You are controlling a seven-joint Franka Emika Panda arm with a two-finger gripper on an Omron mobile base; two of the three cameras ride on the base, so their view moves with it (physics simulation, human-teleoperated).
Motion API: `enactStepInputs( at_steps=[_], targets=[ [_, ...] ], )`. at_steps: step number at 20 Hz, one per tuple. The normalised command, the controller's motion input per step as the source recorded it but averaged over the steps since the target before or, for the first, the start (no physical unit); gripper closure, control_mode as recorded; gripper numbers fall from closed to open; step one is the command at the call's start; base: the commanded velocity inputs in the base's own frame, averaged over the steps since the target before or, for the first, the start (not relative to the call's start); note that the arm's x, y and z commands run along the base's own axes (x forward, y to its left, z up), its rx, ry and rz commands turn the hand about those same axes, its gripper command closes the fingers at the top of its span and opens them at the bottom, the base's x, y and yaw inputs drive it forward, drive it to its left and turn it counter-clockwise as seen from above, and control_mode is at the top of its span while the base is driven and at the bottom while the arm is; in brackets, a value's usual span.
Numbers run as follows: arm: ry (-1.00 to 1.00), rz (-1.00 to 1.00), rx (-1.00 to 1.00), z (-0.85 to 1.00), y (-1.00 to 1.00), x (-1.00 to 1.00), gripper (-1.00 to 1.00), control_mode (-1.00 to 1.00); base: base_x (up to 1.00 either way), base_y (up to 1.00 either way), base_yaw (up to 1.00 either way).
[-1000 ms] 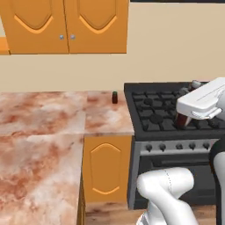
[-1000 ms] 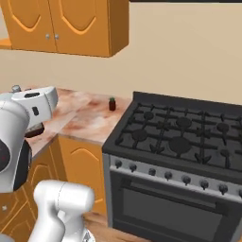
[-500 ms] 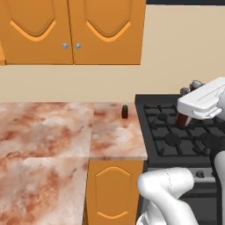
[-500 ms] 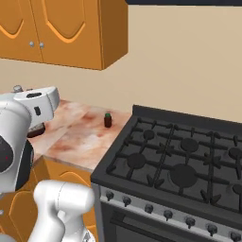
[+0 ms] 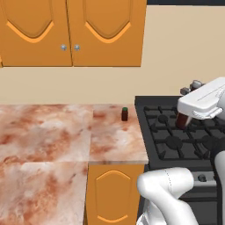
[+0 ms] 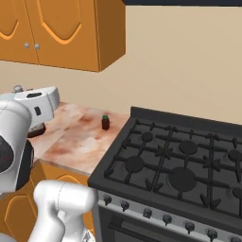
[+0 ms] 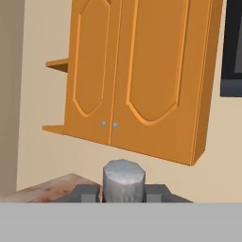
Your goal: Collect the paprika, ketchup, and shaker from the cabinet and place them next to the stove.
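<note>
The cabinet hangs on the wall above the marbled counter with both arch-panelled doors shut, so its inside is hidden; its top is cut off in both base views. In the hand view the cabinet fills the upper middle, and an open shelf edge juts from its far side, a detail the base views lack. The stove stands just right of the counter; the right base view shows most of its grates and front knobs, while the left base view has its right part covered by the arm.

The arm's white wrist is held level in front of the counter and stove, hand pointing toward the cabinet. The gripper pinches the ketchup, of which a dark stub shows beneath the hand in the left base view and a grey cap between the fingers in the hand view. The paprika stands upright at the counter's back edge, near the stove's left side.
</note>
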Motion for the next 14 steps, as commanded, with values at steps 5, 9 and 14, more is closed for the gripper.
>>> enactStepInputs(
  at_steps=[5,9,14],
  targets=[
    [0.00,0.00,-0.01,-0.47,0.00,0.17,1.00,-1.00,0.14,0.01,0.00],
    [0.02,0.03,-0.04,-0.95,0.00,0.34,1.00,-1.00,0.00,0.00,0.00],
    [0.01,0.09,-0.02,-0.86,0.00,0.52,1.00,-1.00,0.00,0.00,0.00]
  ],
)
